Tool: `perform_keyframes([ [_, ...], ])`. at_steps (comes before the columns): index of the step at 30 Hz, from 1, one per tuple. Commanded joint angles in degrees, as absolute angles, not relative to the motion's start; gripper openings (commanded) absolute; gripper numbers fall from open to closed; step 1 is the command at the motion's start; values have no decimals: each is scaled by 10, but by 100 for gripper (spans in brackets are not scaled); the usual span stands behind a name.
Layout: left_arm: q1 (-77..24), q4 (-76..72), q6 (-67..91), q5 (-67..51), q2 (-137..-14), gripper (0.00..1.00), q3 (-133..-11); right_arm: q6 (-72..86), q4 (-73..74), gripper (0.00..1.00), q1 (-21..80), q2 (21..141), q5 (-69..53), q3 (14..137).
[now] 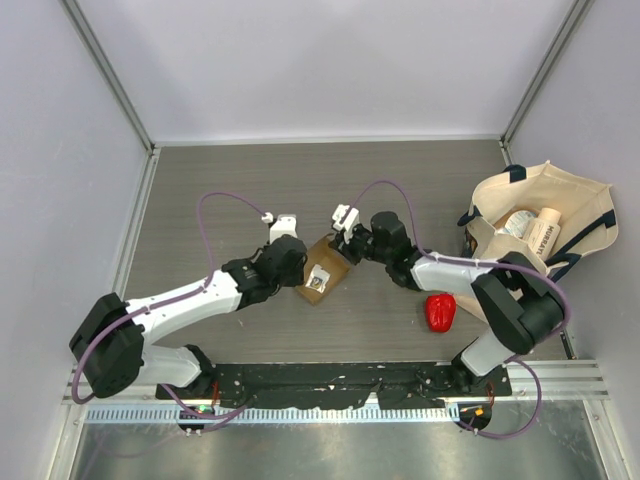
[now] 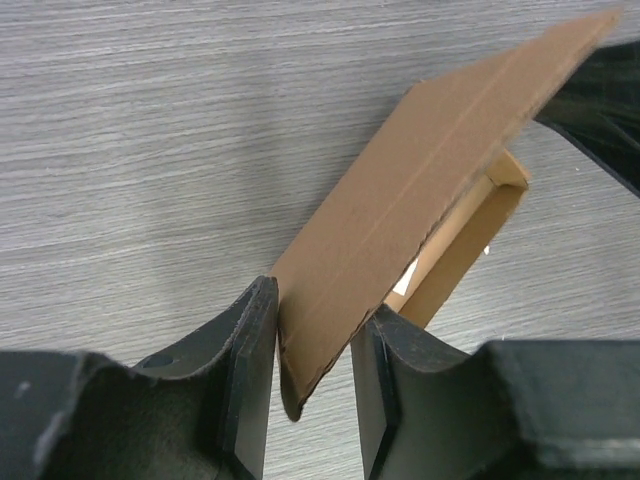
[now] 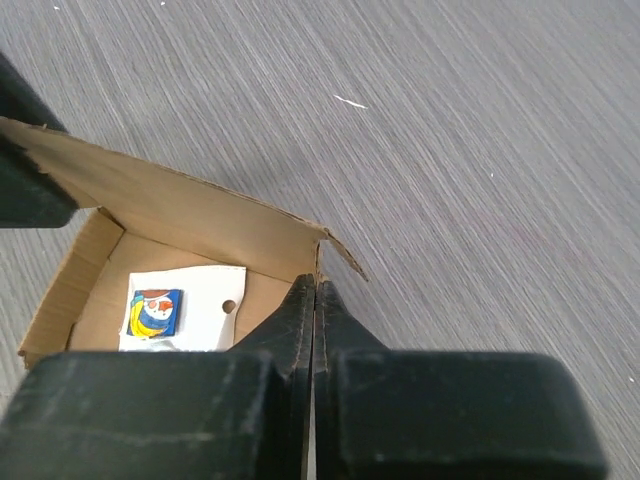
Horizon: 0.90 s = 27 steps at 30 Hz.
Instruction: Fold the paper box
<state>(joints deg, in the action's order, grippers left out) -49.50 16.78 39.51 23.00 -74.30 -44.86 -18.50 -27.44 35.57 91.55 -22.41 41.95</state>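
Note:
The paper box [image 1: 322, 272] is a small brown kraft box lying open in the middle of the table. A white card with a blue sticker [image 3: 180, 310] lies inside it. My left gripper [image 1: 300, 272] is at the box's left side. In the left wrist view its jaws [image 2: 315, 330] stand apart with the corner of a raised flap [image 2: 420, 190] between them, not clamped. My right gripper [image 1: 345, 248] is at the box's far right corner. In the right wrist view its jaws [image 3: 317, 285] are pressed together on the edge of the box wall [image 3: 180, 205].
A cream tote bag [image 1: 590, 215] with dark handles and bottles inside lies at the right side. A red pepper-like object [image 1: 440, 312] lies near the right arm's base. Grey walls enclose the table on the left, back and right.

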Motion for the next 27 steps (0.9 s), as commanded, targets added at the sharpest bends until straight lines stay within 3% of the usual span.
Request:
perform_keyframes([
  [1,-496,170,385,267,-747,40,-482,-129,-356,1,385,846,-108,377],
  [5,-496,178,385,267,-756,49,-491,-96,-369,0,411,816,-31,345],
  [10,-493,182,379,265,-755,51,-495,-85,-365,1,421,785,18,315],
  [19,-483,192,375,250,-780,34,-511,-67,-367,0,424,765,38,289],
  [27,-482,179,374,246,-816,12,-543,-33,-386,0,432,759,51,272],
])
